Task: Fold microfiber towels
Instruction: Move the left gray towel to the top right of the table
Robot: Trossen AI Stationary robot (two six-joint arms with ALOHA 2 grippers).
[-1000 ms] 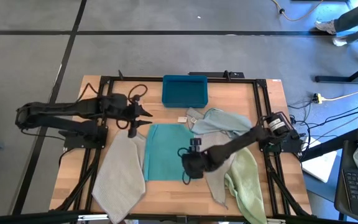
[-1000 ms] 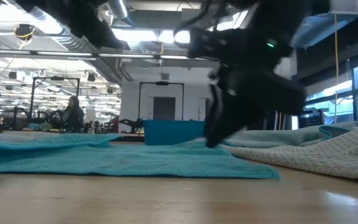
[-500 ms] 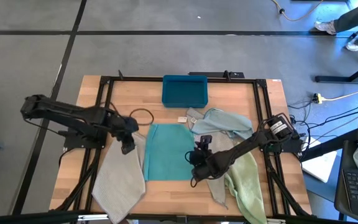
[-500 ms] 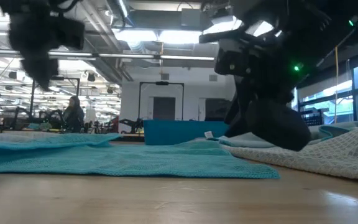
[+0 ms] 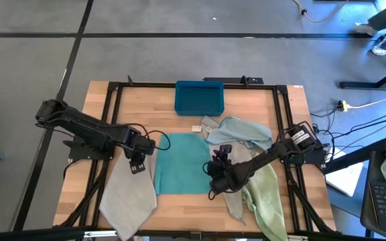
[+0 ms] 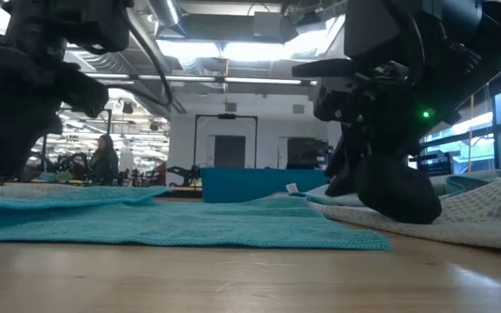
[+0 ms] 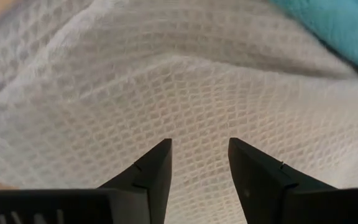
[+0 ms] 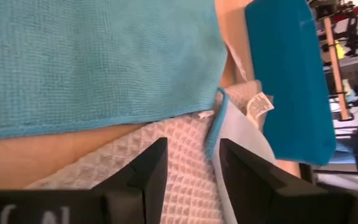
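We see the teal towel (image 5: 181, 163) lying flat at the middle of the counter (image 5: 243, 100), between a grey towel (image 5: 130, 194) on the left and a heap of grey, pale blue (image 5: 241, 130) and pale green (image 5: 265, 199) towels on the right; a blue bin (image 5: 199, 96) stands behind. The left gripper (image 5: 138, 161) hovers just over the grey towel's upper corner, beside the teal towel's left edge, fingers (image 7: 153, 171) spread and empty. The right gripper (image 5: 218, 179) hangs at the teal towel's right edge, over the neighbouring grey cloth, likewise spread and holding nothing. We judge that a clean fold needs each gripper to pinch a single layer at a corner, so the right one should avoid catching the overlapping cloth.
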